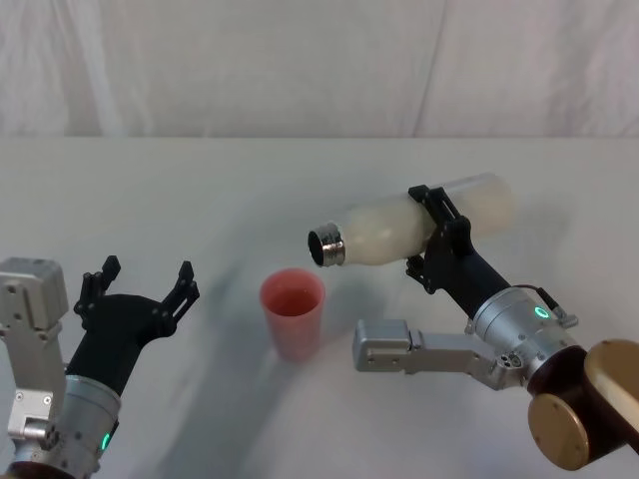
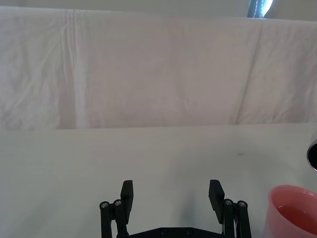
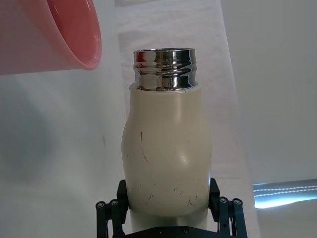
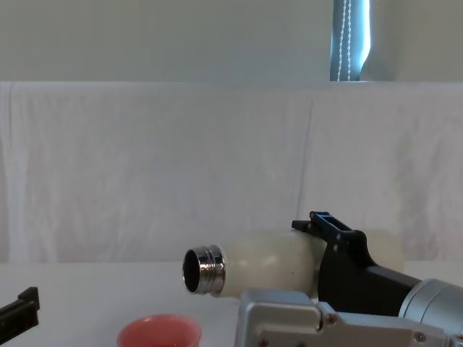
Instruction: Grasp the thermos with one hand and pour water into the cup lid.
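My right gripper [image 1: 435, 228] is shut on the cream-white thermos [image 1: 419, 230] and holds it tipped nearly level in the air. Its steel neck [image 1: 326, 245] points left, above and just right of the salmon-pink cup lid [image 1: 293, 311], which stands upright on the table. From the chest, the thermos [image 4: 275, 264] hangs over the cup lid [image 4: 159, 333], mouth facing left. The right wrist view shows the thermos [image 3: 166, 148] between my fingers [image 3: 111, 210], with the cup lid [image 3: 49, 34] beyond its mouth. My left gripper [image 1: 140, 282] rests open at the left, nothing in it; its fingertips [image 2: 127, 191] show with the cup lid [image 2: 293, 210] beside them.
A white cloth hangs as a backdrop [image 4: 145, 166] behind the bare white table. A strip of window light [image 4: 350, 40] shows above the backdrop.
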Robot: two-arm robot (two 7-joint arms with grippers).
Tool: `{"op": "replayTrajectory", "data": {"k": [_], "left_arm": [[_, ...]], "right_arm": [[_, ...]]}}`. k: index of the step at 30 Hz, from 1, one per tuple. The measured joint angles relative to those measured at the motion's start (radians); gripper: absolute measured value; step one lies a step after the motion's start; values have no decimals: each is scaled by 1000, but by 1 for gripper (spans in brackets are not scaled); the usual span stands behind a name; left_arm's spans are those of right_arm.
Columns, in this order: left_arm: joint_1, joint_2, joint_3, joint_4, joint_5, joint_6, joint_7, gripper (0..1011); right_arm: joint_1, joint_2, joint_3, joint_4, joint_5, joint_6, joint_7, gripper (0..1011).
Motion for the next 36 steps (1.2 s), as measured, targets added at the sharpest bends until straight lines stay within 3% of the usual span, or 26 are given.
{"op": "replayTrajectory", "data": {"k": [36], "left_arm": [[0, 0, 0, 0, 0, 0, 0, 1001]], "right_arm": [[10, 33, -52, -29, -92, 31, -23, 958]]}}
